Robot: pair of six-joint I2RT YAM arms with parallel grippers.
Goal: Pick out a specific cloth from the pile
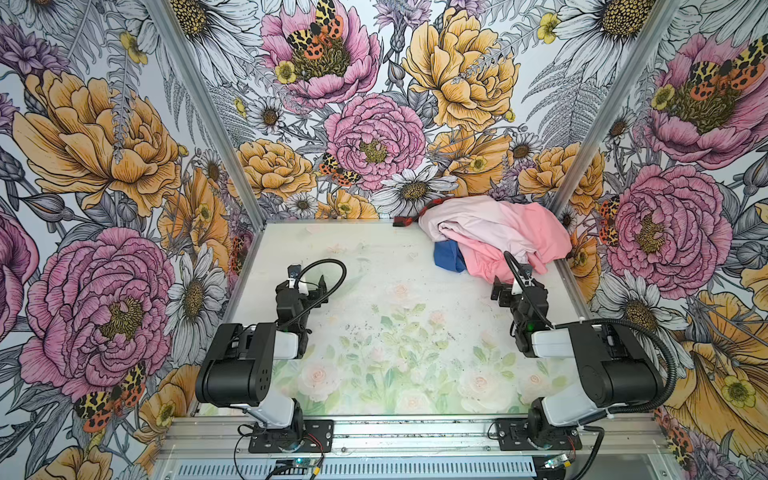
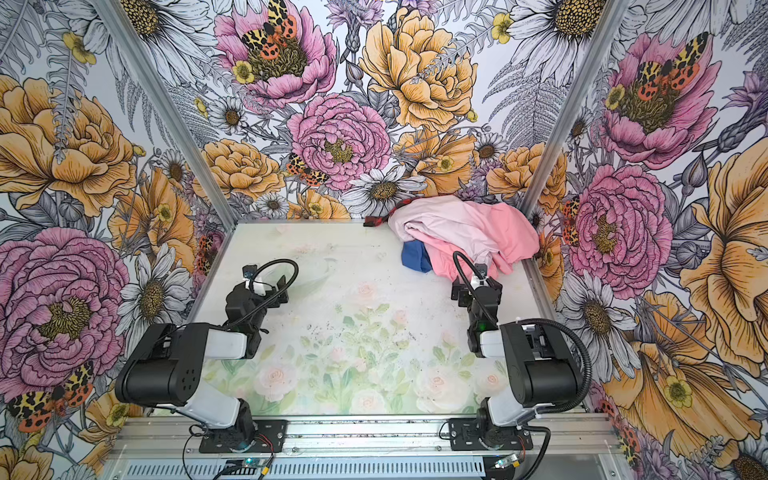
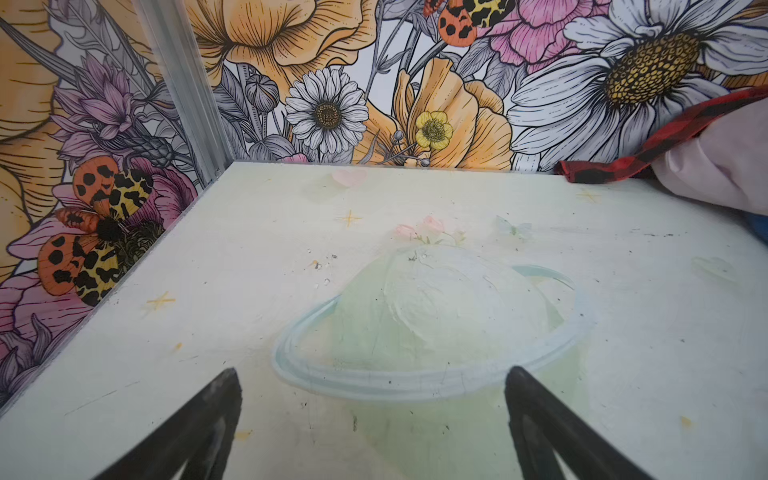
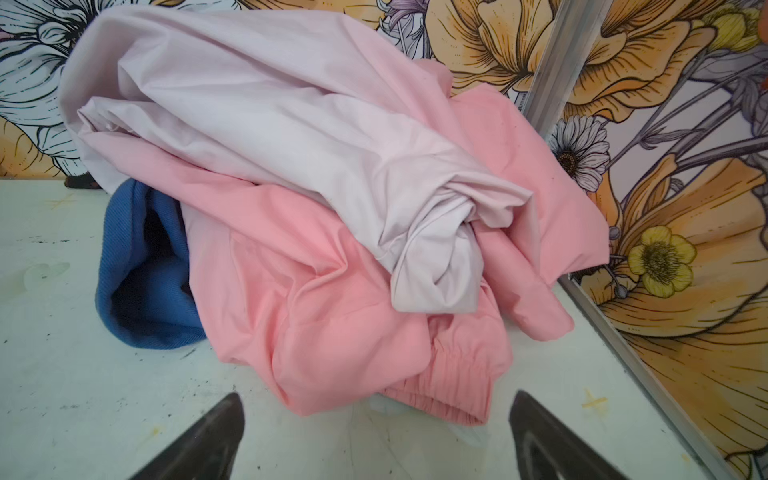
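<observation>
The pile (image 1: pixel 498 230) (image 2: pixel 465 228) lies in the far right corner of the table, pale pink over salmon pink (image 4: pixel 332 174). The cloth (image 1: pixel 448 257) (image 2: pixel 415 257) (image 4: pixel 141 274) is royal blue and pokes out from under the pile's left side; most of it is covered. A red-and-black plaid shirt (image 1: pixel 409 218) (image 3: pixel 648 149) sticks out behind the pile along the back wall. My right gripper (image 1: pixel 516 282) (image 4: pixel 377 398) stands open just in front of the salmon garment's elastic hem, touching nothing. My left gripper (image 1: pixel 308 279) (image 3: pixel 372 374) is open over bare table on the left.
The table (image 1: pixel 374 257) carries a faded floral print and a painted ringed planet (image 3: pixel 432 324). Flowered walls with aluminium corner posts (image 1: pixel 582 158) close in the left, back and right sides. The pile rests against the right wall.
</observation>
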